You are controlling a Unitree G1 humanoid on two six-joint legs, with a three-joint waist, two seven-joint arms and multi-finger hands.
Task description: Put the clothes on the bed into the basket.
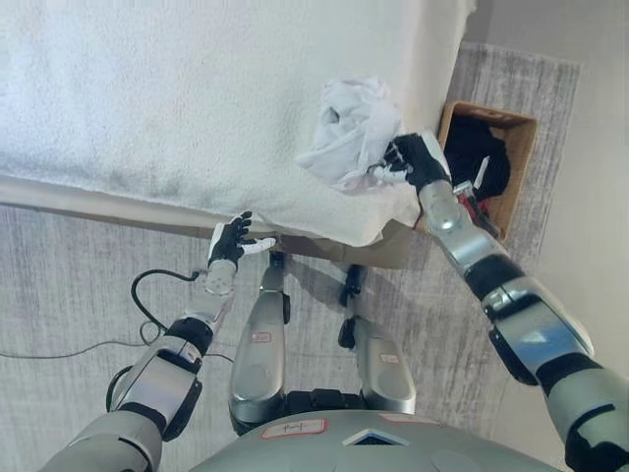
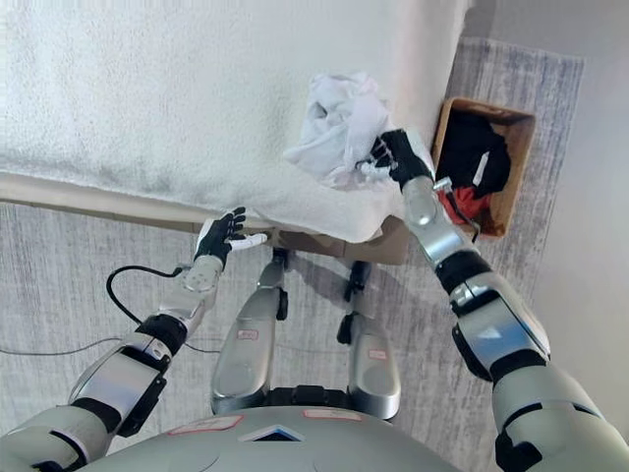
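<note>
Right hand (image 1: pixel 418 159) fingers clutch a crumpled white garment (image 1: pixel 349 131) near the bed (image 1: pixel 147 98) corner; left hand (image 1: pixel 231 241) fingers spread, empty.

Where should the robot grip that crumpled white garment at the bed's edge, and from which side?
Best at the bunched folds on its right, basket-facing side, coming from the right. The crumpled white garment sits heaped near the white bed's corner, and the right hand is shut on those folds. The brown basket lies just beyond. The left hand hangs open below the bed's edge.
</note>
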